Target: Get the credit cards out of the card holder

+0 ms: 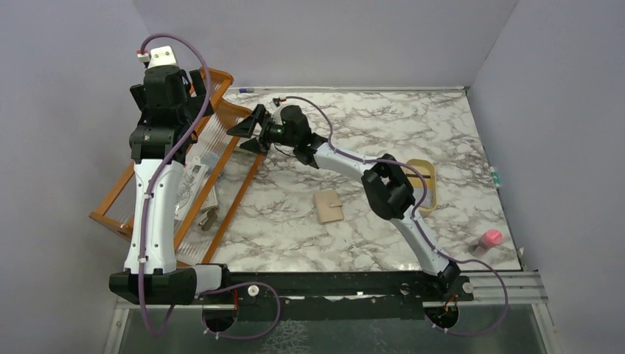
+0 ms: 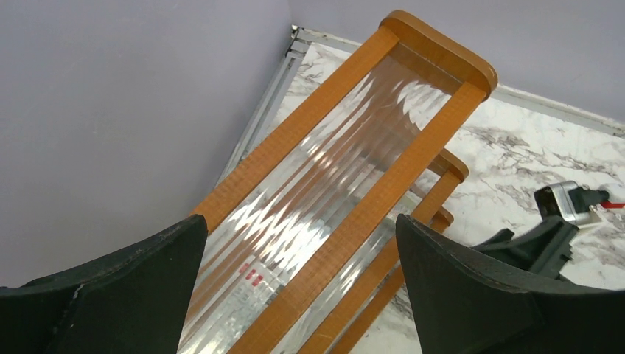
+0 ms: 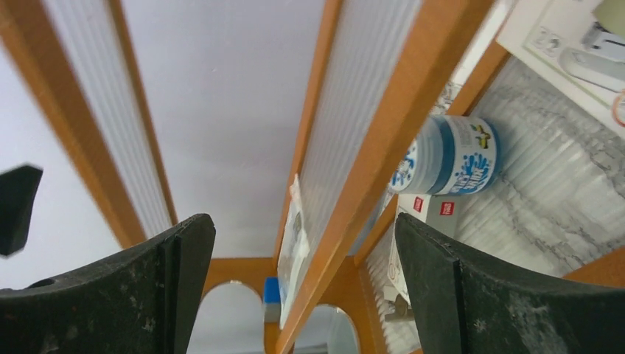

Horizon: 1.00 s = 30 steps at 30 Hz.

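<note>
Your right gripper [image 1: 248, 136] hangs empty with jaws spread wide, just beside the wooden rack [image 1: 220, 77]'s right rail and facing it; your left gripper [image 2: 302, 251], equally spread, hovers above that rack. The card holder [image 1: 328, 207] lies closed on the marble table [image 1: 442, 133], well right of the rack and nearer the arm bases, behind the right gripper, so that arm looks the closer one. No credit cards show.

White-shelled arms [image 1: 151, 214] with black joints [image 1: 387, 190]; purple cables [image 1: 200, 57] along each; matte black fingers [image 2: 472, 295].
</note>
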Tool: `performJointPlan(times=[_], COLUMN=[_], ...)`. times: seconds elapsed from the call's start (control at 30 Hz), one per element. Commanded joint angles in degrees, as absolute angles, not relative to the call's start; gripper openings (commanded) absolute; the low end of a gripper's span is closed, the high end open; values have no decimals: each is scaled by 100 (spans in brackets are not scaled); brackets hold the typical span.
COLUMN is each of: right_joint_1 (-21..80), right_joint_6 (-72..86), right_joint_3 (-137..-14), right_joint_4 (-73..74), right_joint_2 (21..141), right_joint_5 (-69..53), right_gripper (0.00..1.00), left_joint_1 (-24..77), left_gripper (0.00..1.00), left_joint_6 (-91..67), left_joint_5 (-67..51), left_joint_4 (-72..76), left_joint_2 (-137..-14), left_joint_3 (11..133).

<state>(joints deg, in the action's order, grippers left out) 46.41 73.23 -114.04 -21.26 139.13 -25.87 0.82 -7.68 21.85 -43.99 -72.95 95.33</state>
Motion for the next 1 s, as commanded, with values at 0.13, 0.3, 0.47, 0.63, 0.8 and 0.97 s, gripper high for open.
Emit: performJointPlan(times=[0.13,0.3,0.47,0.63,0.8,0.97], right_joint_1=[4830,4931,5021,5087,5124,5124], right_joint_6=[8326,8533,8693,8849,9028,9152], right_joint_3=[-12264,-13192,-13641,-13942,-14271,-14281], right_joint_4=[-1923,-1941,-1922,-1876,-1801,-1718], right_joint_2=[14782,15373,15679,15943,16170,16136], right_joint_5=[-2058,-2040,-1857,-1723,-1563,-1387], right_gripper=[90,75,66,53,25,1], left_joint_1=[53,53,53,53,53,53], left_gripper=[99,99,99,99,99,99], left_joint_6=[-753,-726,-738,-765,-767,-757], left_joint_5=[1600,1559,1508,1433,1423,1441], left_joint_4=[-3992,-3876,-3839,-3832,-3835,-3838], left_joint_2=[-6966,-6860,-6757,-6685,-6631,-6563], left_joint_3=[9158,9008,8956,8943,8907,8874])
